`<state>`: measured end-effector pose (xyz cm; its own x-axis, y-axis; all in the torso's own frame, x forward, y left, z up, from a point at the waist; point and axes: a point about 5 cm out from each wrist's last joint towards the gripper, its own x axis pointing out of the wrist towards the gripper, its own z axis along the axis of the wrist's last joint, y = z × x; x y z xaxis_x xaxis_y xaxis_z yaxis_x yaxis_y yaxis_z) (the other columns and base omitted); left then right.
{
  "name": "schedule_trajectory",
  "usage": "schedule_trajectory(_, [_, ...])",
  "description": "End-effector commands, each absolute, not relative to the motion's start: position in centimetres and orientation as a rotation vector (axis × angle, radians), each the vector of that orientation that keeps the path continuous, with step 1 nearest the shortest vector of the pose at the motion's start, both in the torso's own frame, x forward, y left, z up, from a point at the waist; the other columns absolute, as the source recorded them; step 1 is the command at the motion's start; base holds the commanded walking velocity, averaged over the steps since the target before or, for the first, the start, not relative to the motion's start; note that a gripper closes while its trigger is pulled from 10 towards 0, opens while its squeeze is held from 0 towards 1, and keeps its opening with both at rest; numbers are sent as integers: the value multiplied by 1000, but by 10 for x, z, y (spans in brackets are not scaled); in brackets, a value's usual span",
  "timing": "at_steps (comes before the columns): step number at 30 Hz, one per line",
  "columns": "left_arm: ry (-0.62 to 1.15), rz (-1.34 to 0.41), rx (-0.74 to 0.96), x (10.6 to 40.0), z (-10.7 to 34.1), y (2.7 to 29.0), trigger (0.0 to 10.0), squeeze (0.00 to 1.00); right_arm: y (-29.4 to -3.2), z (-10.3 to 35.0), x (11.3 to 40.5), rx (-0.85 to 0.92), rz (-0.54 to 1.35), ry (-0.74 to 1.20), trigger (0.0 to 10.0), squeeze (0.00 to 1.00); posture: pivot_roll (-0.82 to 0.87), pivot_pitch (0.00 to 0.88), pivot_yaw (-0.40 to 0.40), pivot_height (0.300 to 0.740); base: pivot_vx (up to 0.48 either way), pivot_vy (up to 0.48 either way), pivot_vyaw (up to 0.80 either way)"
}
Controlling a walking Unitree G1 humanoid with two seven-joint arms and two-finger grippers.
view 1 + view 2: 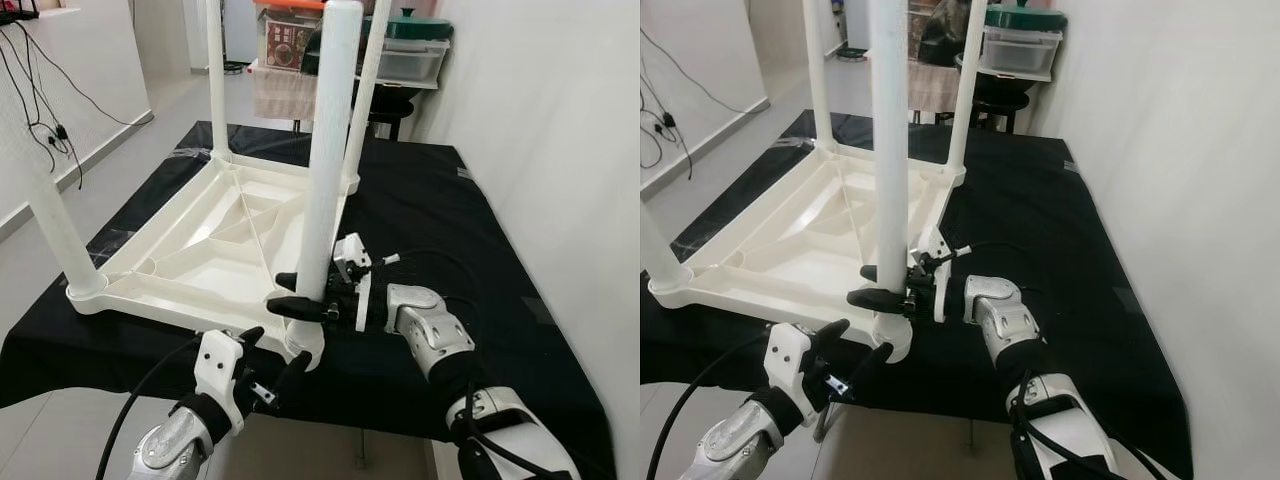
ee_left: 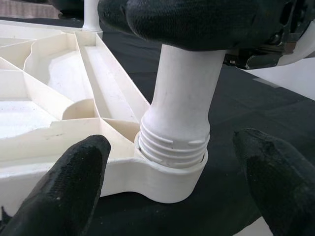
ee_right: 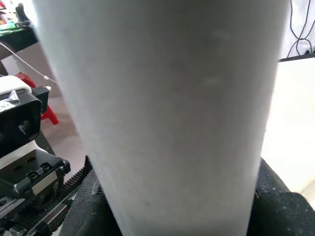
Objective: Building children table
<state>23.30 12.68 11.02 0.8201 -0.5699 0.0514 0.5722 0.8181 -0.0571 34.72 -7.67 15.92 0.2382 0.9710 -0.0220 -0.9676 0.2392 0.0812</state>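
A white table (image 1: pixel 200 250) lies upside down on a black cloth (image 1: pixel 450 230), near the cloth's front edge, with its legs pointing up. The left gripper (image 1: pixel 268 362) is at the table's front corner, its fingers (image 2: pixel 64 182) wide apart and touching nothing. Just beside it, the nearest leg (image 1: pixel 328 150) stands in the corner socket (image 2: pixel 167 172), the thread partly visible. The right gripper (image 1: pixel 300 297) clamps this leg low, just above the socket.
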Motion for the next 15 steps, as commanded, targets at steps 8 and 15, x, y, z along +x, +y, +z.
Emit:
schedule_trajectory(8, [-29,-609,-76,229,110,129,10000,0,-98,149,354,108,744,35,0,0,66,0,-115,740,0,0,0])
schedule_trajectory(15, [-27,-609,-82,229,111,131,10000,0,-69,125,325,94,425,72,0,0,59,0,-95,740,0,0,0])
